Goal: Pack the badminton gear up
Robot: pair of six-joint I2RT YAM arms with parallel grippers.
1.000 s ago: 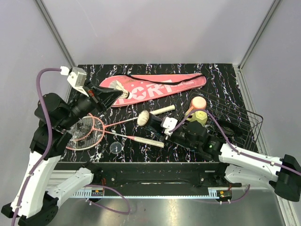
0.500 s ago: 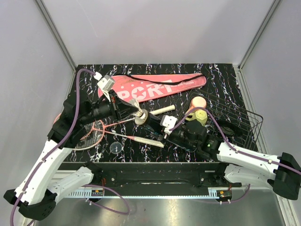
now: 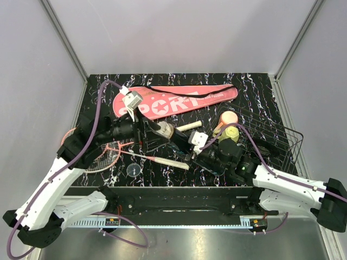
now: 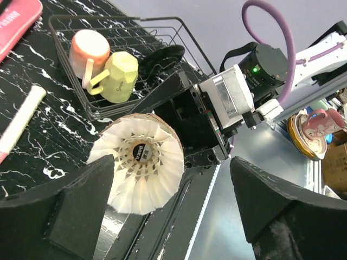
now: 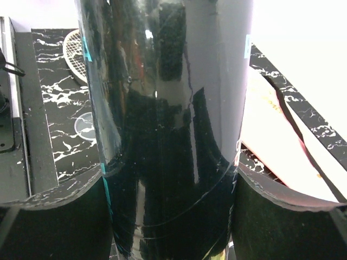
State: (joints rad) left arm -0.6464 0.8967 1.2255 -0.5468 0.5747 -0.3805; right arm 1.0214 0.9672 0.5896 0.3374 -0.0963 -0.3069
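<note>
Top camera looks down from above and behind the arms on the whole table [image 3: 255, 86]. Left wrist camera faces rightward, close on the shuttlecock [image 4: 138, 165], basket [image 4: 162, 32] beyond; the top view shows both too. Right wrist camera sits tight against the tube [image 5: 168, 135], facing left

surface: black marbled table [image 3: 255, 86] | on it: pink cover [image 3: 179, 100], racquets [image 3: 105, 154], wire basket [image 3: 283, 133]
</note>
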